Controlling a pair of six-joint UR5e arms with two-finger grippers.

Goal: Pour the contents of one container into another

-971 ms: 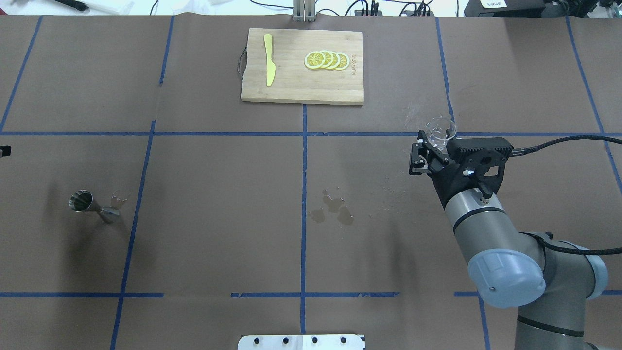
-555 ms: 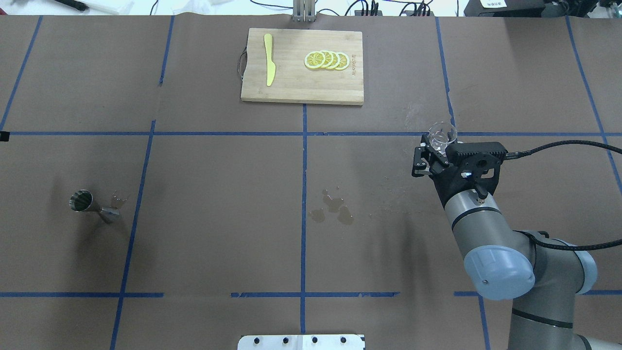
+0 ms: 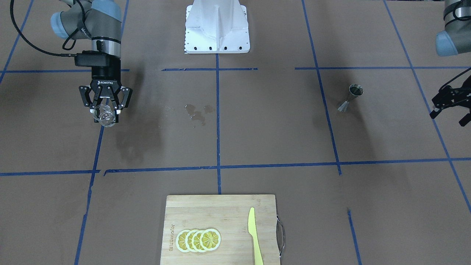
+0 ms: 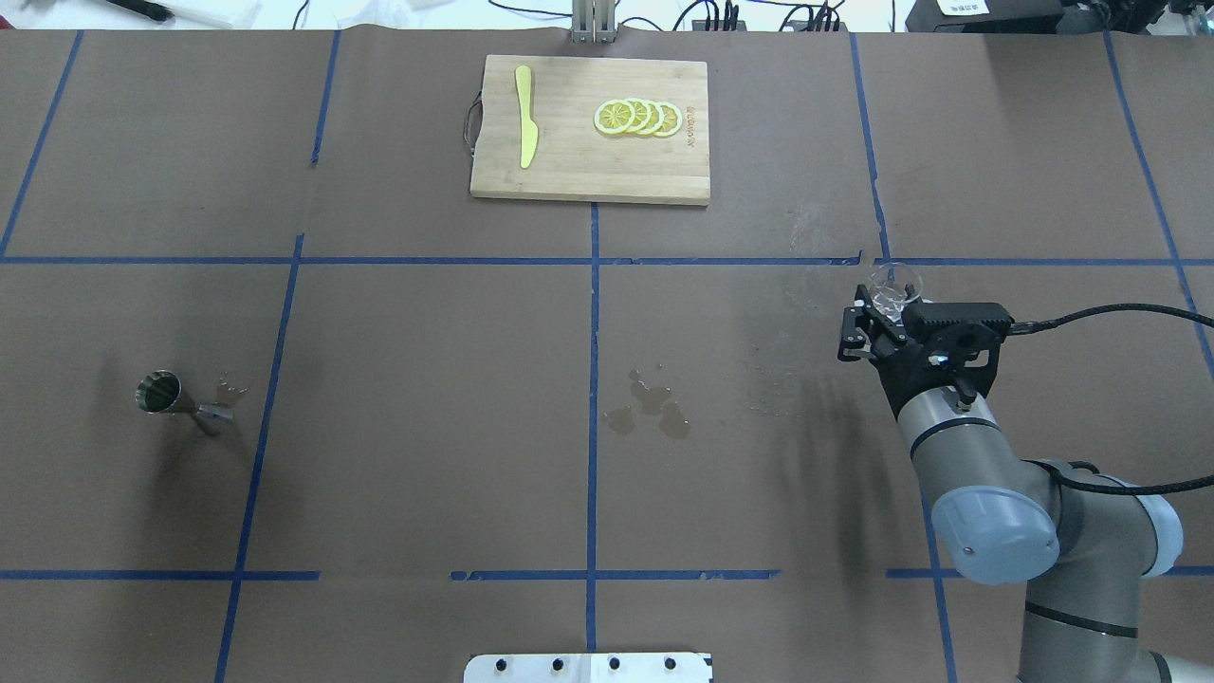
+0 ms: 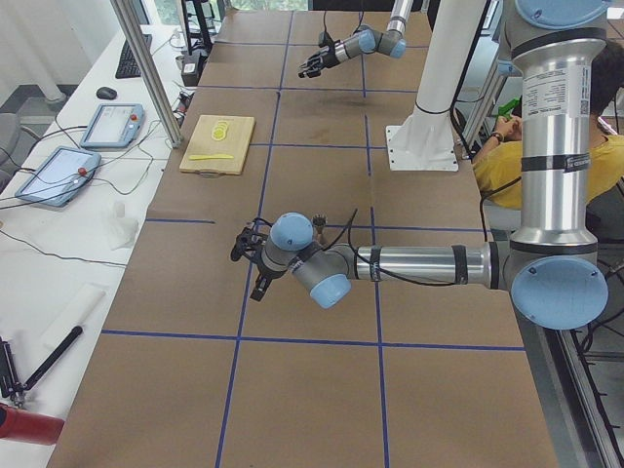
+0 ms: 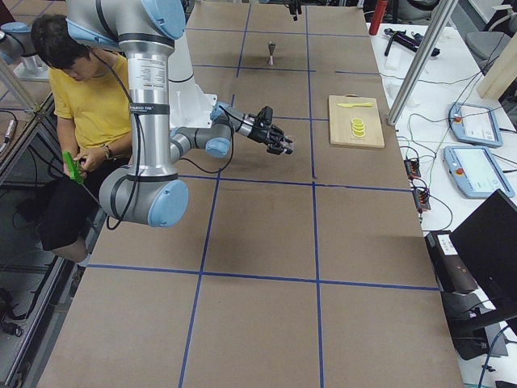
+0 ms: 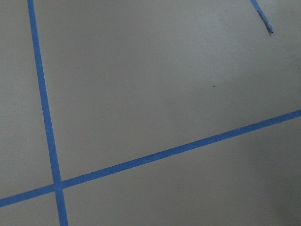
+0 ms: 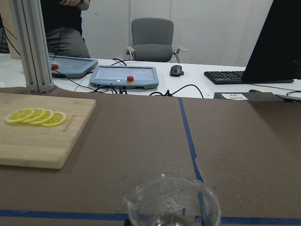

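Observation:
The small clear glass cup (image 3: 104,116) sits between the fingers of my right gripper (image 3: 105,111), which is shut on it above the table's right half. In the overhead view the cup (image 4: 895,283) pokes out beyond the right gripper (image 4: 886,305). Its rim fills the bottom of the right wrist view (image 8: 172,201). The steel jigger (image 4: 175,397) stands upright far off on the left half (image 3: 351,97). My left gripper (image 3: 451,106) hangs open at that side's edge, holding nothing, apart from the jigger.
A wooden cutting board (image 4: 569,166) at the far middle carries lemon slices (image 4: 637,117) and a yellow knife (image 4: 524,116). Wet patches (image 4: 651,408) mark the paper near the centre. A person (image 6: 77,105) sits behind the robot's base.
My right gripper has carried the glass cup to the right and back toward the robot. The jigger has not moved.

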